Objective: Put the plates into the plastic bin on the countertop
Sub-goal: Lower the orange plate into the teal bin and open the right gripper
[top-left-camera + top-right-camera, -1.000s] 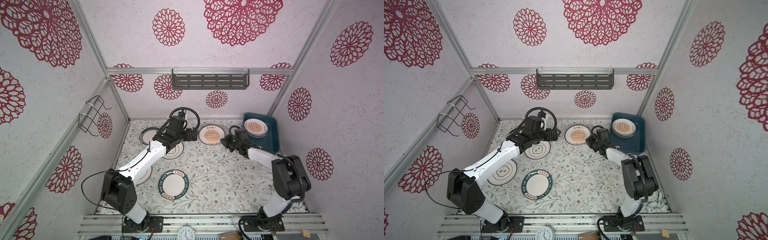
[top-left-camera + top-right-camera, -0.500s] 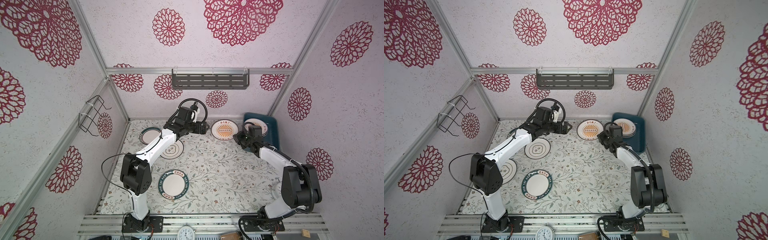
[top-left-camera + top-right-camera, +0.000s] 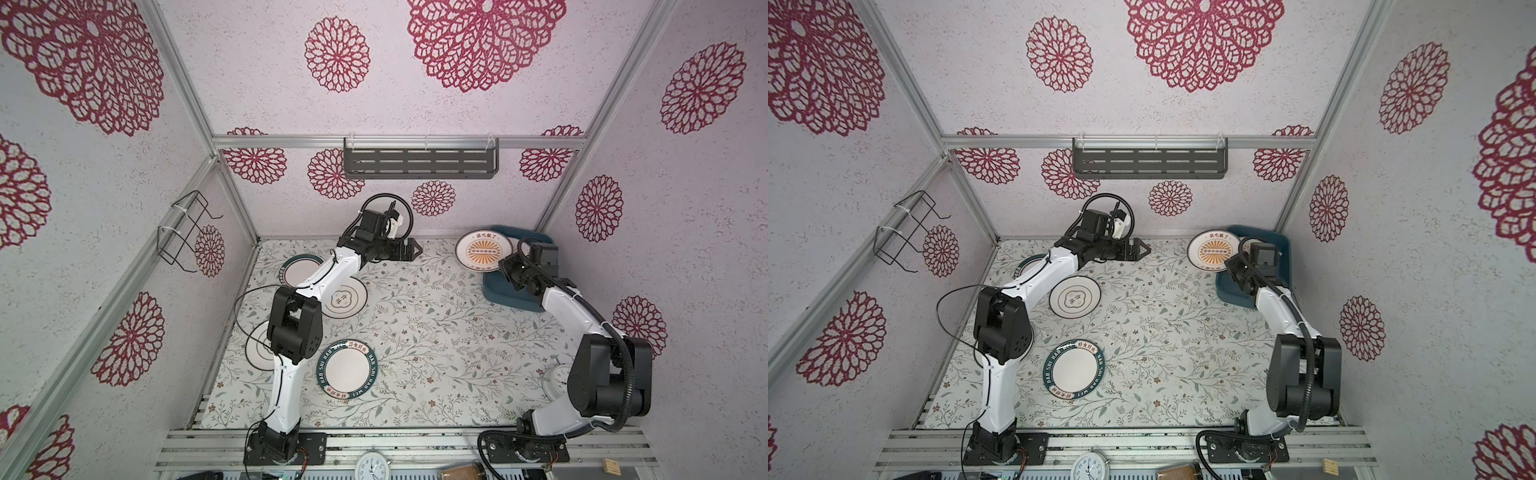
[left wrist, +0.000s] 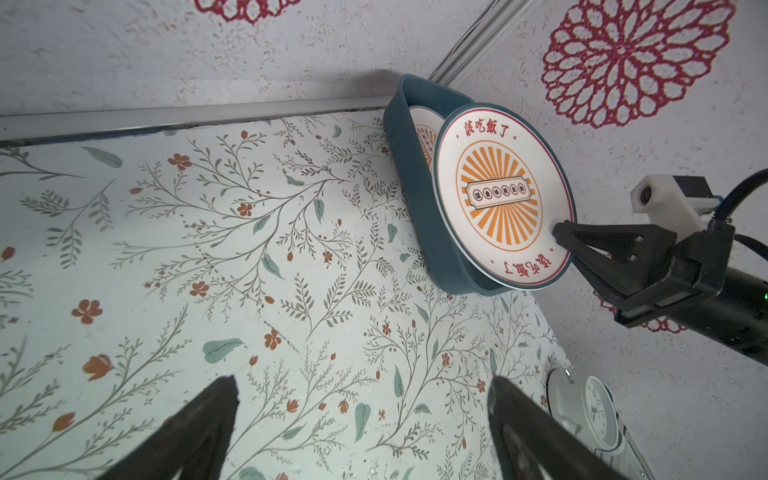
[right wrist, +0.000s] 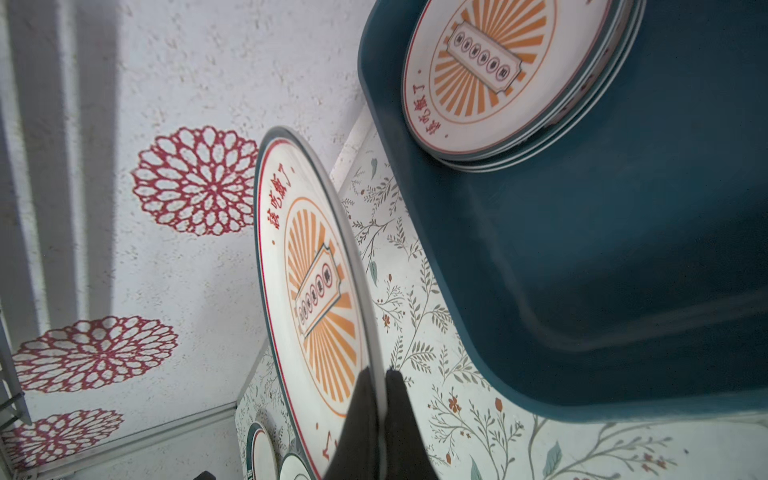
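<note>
My right gripper [image 5: 379,376] is shut on the rim of a sunburst plate [image 5: 316,291], held tilted above the back-left edge of the dark teal plastic bin [image 3: 511,297]. In both top views the plate [image 3: 482,251] [image 3: 1214,250] overlaps the bin's [image 3: 1237,293] back corner. A stack of sunburst plates [image 5: 498,62] lies inside the bin [image 5: 582,270]. My left gripper [image 4: 361,390] [image 3: 417,250] is open and empty over the countertop [image 3: 436,332], pointing at the held plate [image 4: 498,195]. A green-lettered plate [image 3: 347,370], a clover plate [image 3: 345,297] and a green-rimmed plate [image 3: 297,270] lie at the left.
A thin-rimmed plate [image 3: 257,353] is partly hidden under the left arm. A white clock [image 3: 557,380] stands at the right wall behind the right arm. A grey slotted shelf [image 3: 419,158] hangs on the back wall, a wire rack [image 3: 187,232] on the left wall.
My right gripper has carried the sunburst plate to the right, from mid-counter to the bin's edge. The left gripper has swung right along the back wall, staying open.
</note>
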Controlling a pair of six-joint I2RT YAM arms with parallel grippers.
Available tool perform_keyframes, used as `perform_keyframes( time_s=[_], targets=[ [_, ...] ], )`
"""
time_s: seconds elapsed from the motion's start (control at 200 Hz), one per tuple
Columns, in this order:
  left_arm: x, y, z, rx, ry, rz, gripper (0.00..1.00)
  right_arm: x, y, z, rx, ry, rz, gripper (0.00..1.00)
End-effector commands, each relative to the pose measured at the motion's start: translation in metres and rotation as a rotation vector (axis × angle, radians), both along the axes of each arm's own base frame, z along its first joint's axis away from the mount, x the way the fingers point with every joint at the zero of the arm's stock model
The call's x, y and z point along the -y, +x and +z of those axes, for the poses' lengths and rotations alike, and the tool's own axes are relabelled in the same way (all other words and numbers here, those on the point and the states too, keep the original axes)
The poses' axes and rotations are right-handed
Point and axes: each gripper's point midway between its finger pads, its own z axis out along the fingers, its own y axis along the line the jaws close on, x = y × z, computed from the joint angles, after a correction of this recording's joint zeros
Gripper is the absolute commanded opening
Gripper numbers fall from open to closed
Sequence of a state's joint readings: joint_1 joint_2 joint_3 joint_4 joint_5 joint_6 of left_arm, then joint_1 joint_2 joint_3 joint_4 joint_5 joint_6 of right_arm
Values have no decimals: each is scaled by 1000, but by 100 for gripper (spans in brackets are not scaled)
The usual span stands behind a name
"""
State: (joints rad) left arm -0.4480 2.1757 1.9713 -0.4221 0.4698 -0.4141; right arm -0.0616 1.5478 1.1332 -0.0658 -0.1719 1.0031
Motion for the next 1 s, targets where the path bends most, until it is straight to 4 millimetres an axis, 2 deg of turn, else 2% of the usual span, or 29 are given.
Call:
perform_keyframes(
  time_s=[0.0,0.27,0.41,0.5,0.801,0.991],
  targets=[
    [8,9,17,46,-48,-16,97,18,10,31,76,-47,-27,0],
    [-9,27,22,73,-24,42,97,77,21,15,72,-36,-176,0],
    [-21,29,22,94,38,77,97,98,34,2,61,-17,-207,0],
    [-29,31,22,101,70,102,97,107,46,-3,67,-14,-218,0],
    [-71,47,27,176,200,258,97,131,85,-40,13,3,-242,0],
    [-88,54,24,176,226,311,97,136,115,-55,20,47,-246,0]
  ],
)
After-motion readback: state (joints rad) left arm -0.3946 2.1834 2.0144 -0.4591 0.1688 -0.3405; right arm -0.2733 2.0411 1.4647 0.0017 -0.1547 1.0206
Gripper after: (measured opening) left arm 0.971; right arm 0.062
